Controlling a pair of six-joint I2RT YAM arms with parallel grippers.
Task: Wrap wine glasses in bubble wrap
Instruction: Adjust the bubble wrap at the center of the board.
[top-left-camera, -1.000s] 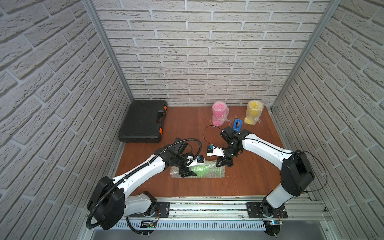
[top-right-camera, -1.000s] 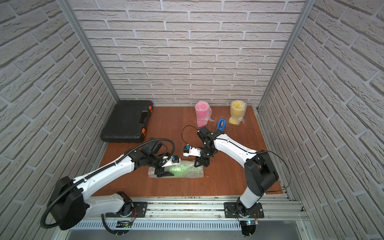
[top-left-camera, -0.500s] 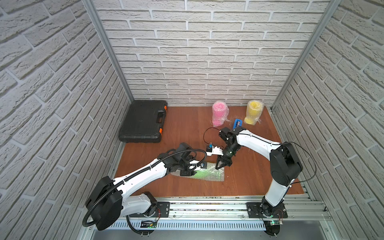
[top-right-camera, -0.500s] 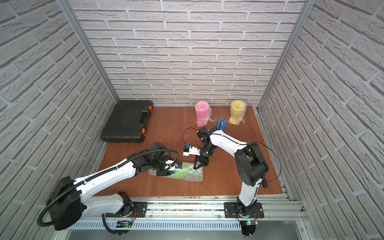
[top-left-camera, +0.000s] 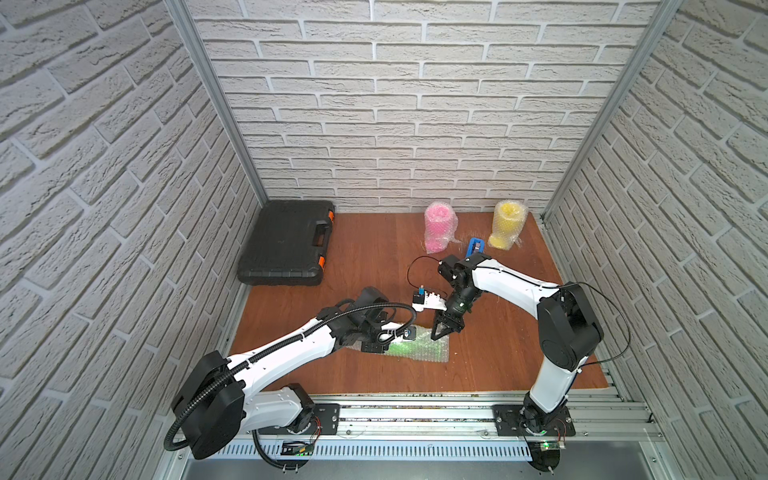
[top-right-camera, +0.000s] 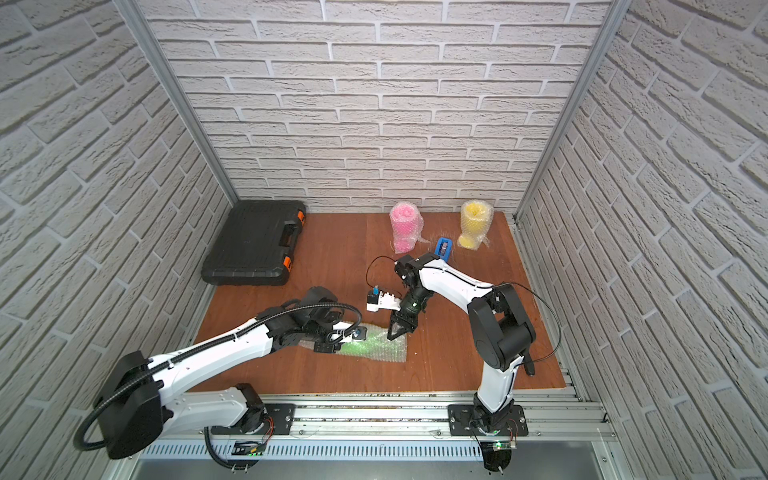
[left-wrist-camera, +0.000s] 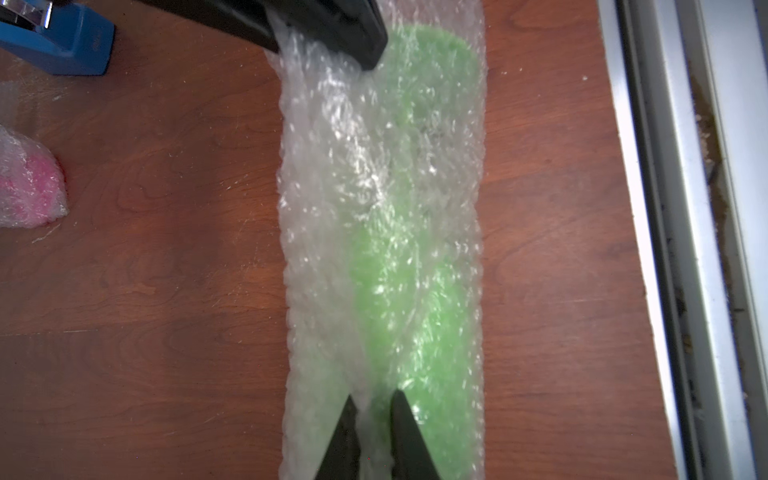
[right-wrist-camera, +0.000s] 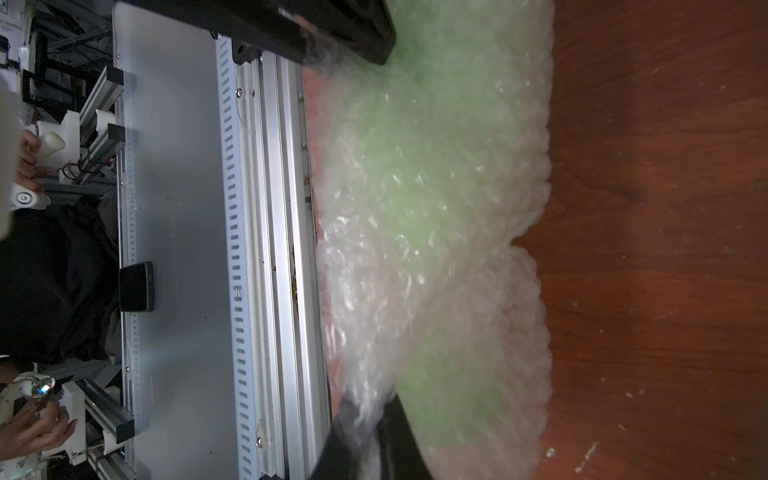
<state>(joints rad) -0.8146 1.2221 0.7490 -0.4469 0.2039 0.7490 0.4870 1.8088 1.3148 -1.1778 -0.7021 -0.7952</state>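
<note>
The reddish wooden table (top-left-camera: 365, 257) carried a closed black case (top-left-camera: 286, 243) at its upper left. At upper right stood a wrapped pink goblet (top-left-camera: 438, 226) and a wrapped yellow goblet (top-left-camera: 507, 224), with a blue tape dispenser (top-left-camera: 476, 246) between them, slightly lower. At lower centre a green goblet (top-left-camera: 399, 347) lay on its side inside bubble wrap (top-left-camera: 432, 353).

Front centre: neon green plastic goblet (top-left-camera: 399, 348), laid inside clear bubble wrap sheet (top-left-camera: 432, 354).
Back right: hot pink plastic goblet (top-left-camera: 438, 226), set left of neon yellow plastic goblet (top-left-camera: 508, 224).
Between, slightly forward: blue tape dispenser (top-left-camera: 475, 247).
Back left: black plastic case (top-left-camera: 286, 243).
</note>
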